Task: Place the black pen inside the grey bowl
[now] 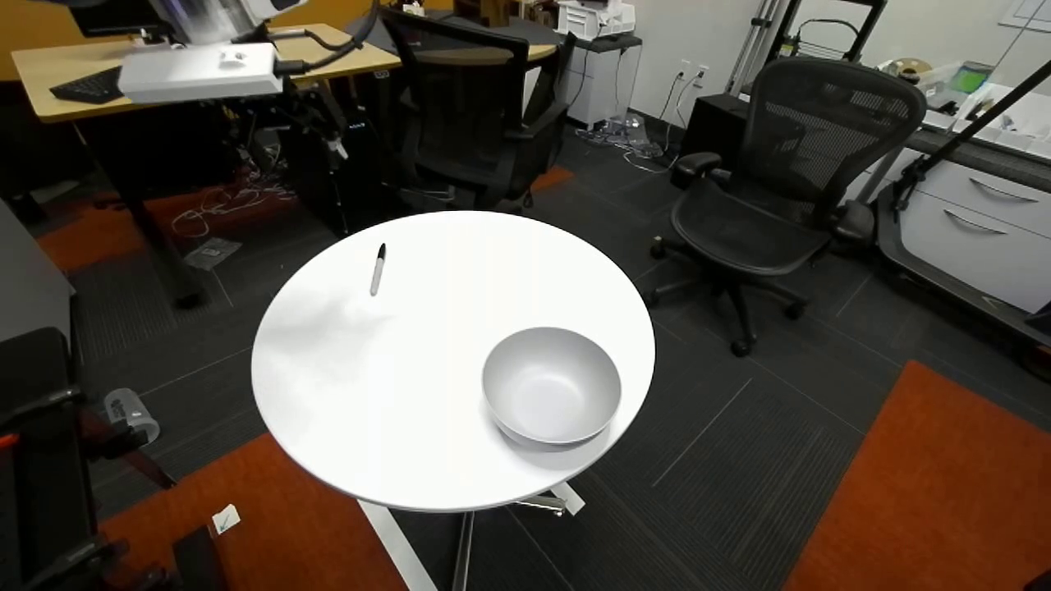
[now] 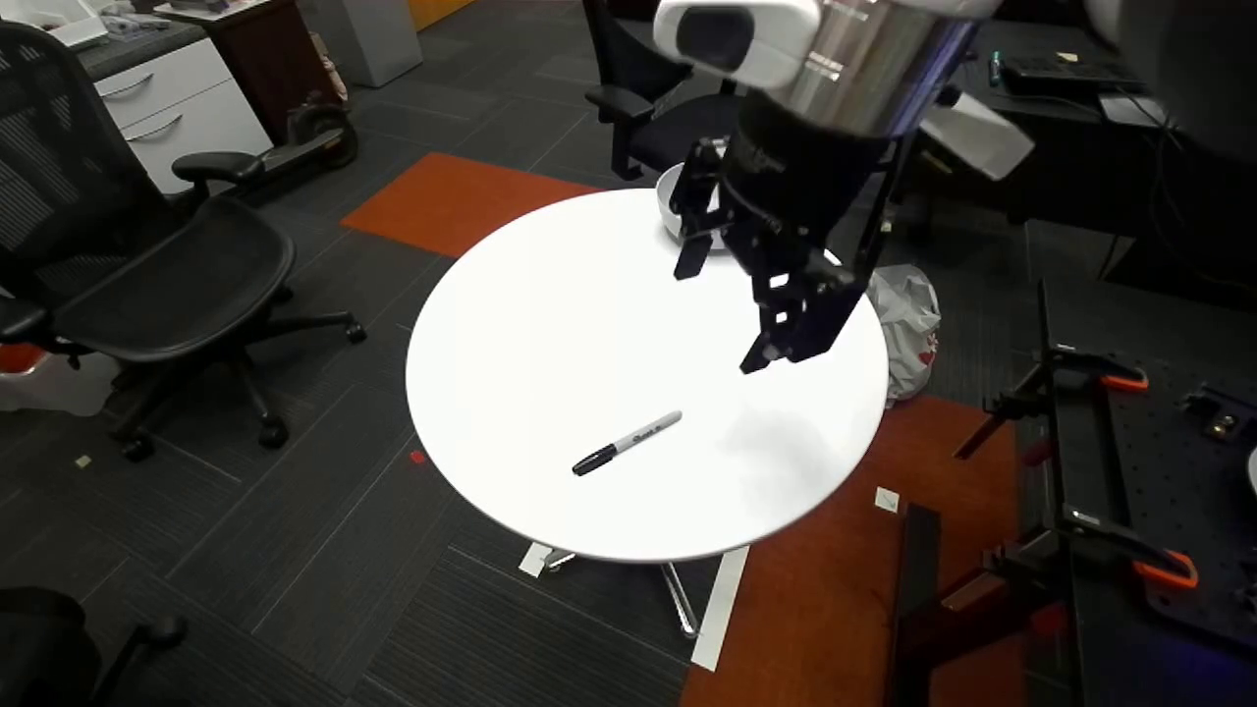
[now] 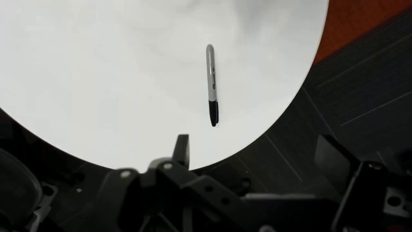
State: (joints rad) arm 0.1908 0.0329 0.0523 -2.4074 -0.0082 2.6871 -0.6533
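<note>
The black pen, a marker with a black cap and light grey barrel, lies flat on the white round table in both exterior views [image 1: 378, 270] [image 2: 628, 443] and in the wrist view [image 3: 211, 80]. The grey bowl [image 1: 552, 386] stands upright near the table's edge, well apart from the pen. It looks empty. In an exterior view the bowl [image 2: 669, 203] is partly hidden behind the gripper, and it is out of view in the wrist view. My gripper [image 3: 253, 141] is open, with nothing between its wide-apart fingers. It hangs above the table [image 2: 727, 306], apart from the pen.
The white round table [image 1: 410, 386] carries the pen and bowl. Office chairs [image 1: 747, 222] stand around it. A desk [image 1: 74, 70] is behind the arm. A black bench with orange-tipped clamps [image 2: 1159, 442] stands beside the table.
</note>
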